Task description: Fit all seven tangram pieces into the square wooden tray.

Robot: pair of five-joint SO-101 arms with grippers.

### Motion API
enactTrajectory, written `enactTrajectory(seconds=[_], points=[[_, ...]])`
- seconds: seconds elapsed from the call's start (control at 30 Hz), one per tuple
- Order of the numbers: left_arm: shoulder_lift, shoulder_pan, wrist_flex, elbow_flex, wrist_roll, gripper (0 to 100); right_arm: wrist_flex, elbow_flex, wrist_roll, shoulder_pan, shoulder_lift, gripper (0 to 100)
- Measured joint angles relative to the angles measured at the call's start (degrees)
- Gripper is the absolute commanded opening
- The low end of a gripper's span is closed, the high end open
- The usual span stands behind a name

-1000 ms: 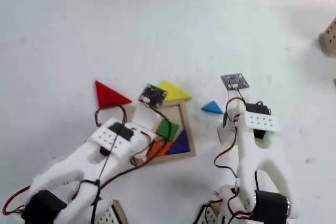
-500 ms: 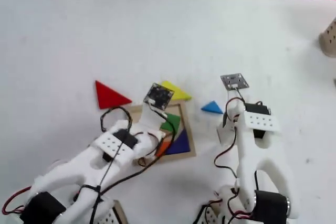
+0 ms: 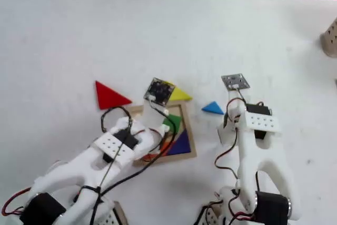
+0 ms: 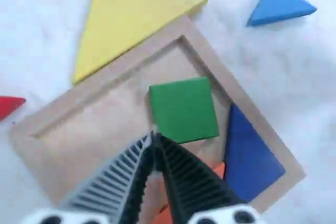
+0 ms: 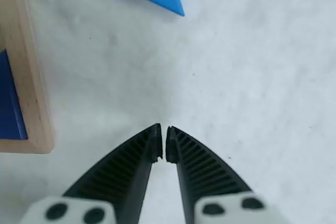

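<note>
I'm holding the left gripper (image 4: 154, 139) pinched shut on nothing, tips just beside the green square (image 4: 184, 109) inside the wooden tray (image 4: 105, 78). I'm judging the job to be nudging that square snug against the dark blue triangle (image 4: 249, 153) and orange piece (image 4: 218, 170); I'm planning a low, flat push so it isn't riding up. The right gripper (image 5: 162, 142) is hanging closed and empty over the white table (image 3: 158, 30). The yellow triangle (image 4: 128, 17) is touching the rim outside, while the light blue triangle (image 4: 281, 4) and red triangle (image 3: 109, 96) are lying apart. Beyond the table the room is looking dark.
</note>
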Motion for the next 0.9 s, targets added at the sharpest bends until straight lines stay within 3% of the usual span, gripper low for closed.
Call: enactTrajectory(seconds=[0.23, 0.47, 0.77, 0.9], points=[[0.00, 3.25, -0.35, 1.49, 0.18, 2, 0.00, 0.00, 0.00, 0.00, 0.00, 1.8], [0.44, 1.93, -8.88, 0.09, 0.26, 2, 0.00, 0.00, 0.00, 0.00, 0.00, 1.8], [23.03, 1.23, -13.36, -14.42, 0.18, 2, 0.00, 0.00, 0.00, 0.00, 0.00, 1.8], [24.88, 0.97, -13.36, -15.56, 0.18, 2, 0.00, 0.00, 0.35, 0.00, 0.00, 1.8]])
